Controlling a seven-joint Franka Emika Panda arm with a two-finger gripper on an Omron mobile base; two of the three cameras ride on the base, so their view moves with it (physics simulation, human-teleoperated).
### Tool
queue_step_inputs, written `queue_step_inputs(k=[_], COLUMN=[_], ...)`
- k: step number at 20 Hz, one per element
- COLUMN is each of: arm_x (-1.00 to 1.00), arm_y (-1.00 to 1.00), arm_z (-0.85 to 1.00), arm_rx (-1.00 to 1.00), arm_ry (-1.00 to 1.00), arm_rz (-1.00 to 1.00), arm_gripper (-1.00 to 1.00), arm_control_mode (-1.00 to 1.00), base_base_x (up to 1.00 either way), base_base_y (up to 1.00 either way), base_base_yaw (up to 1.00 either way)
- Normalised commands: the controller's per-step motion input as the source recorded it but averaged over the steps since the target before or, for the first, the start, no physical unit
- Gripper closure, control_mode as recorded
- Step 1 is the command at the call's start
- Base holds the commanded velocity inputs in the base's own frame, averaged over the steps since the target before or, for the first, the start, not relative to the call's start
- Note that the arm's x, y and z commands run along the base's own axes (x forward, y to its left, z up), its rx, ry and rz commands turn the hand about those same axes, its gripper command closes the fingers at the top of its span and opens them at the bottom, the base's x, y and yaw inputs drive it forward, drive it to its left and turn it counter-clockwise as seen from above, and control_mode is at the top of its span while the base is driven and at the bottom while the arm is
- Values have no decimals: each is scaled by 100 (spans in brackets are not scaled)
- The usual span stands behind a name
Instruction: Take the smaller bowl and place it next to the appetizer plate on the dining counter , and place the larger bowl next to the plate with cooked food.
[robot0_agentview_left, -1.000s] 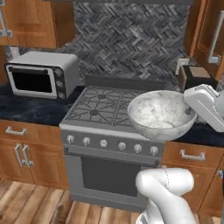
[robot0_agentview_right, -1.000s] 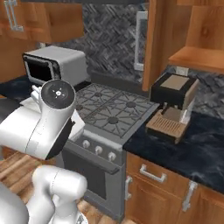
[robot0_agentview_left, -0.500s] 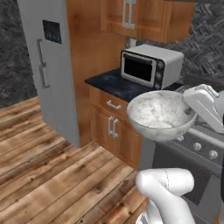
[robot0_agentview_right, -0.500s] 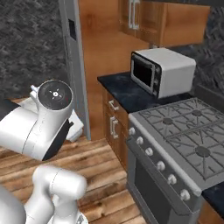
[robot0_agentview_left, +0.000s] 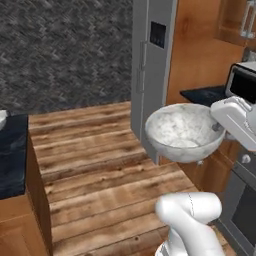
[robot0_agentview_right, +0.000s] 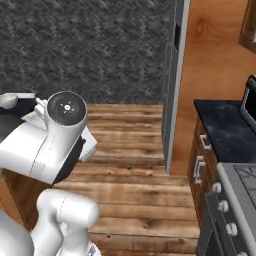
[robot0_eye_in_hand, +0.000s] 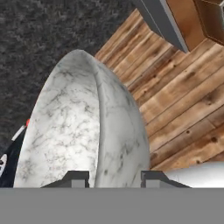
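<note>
The tool (robot0_eye_in_hand: 111, 177) gripped the rim of the wide, deep, grey-white marbled stone bowl (robot0_agentview_left: 183, 131), which stood out in front of it, carried over the wooden floor (robot0_agentview_left: 95, 170). Held by one edge only, the bowl could tip or slip out if the base turned sharply.

The larger bowl (robot0_agentview_left: 184, 132) is wide, deep and round, with a grey-white marbled stone finish inside and out. It sits upright in the air, mouth up and roughly level, above the wooden floor and clear of every surface. In the hand view its rim (robot0_eye_in_hand: 98, 127) runs edge-on, inner wall on one side, outer wall on the other
</note>
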Motion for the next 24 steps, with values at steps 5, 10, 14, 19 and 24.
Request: queue_step_inputs(k=[5, 10, 14, 19, 24], arm_x=[0, 0, 0, 0, 0], arm_y=[0, 0, 0, 0, 0], arm_z=[0, 0, 0, 0, 0], arm_rx=[0, 0, 0, 0, 0], arm_ry=[0, 0, 0, 0, 0], arm_rz=[0, 0, 0, 0, 0], arm_gripper=[100, 100, 100, 100, 100], arm_control_mode=[100, 100, 100, 100, 100], base_base_x=[100, 100, 100, 100, 100], base_base_y=[-5, -5, 48, 10, -3], base_base_yaw=[9, 0, 15, 24, 32])
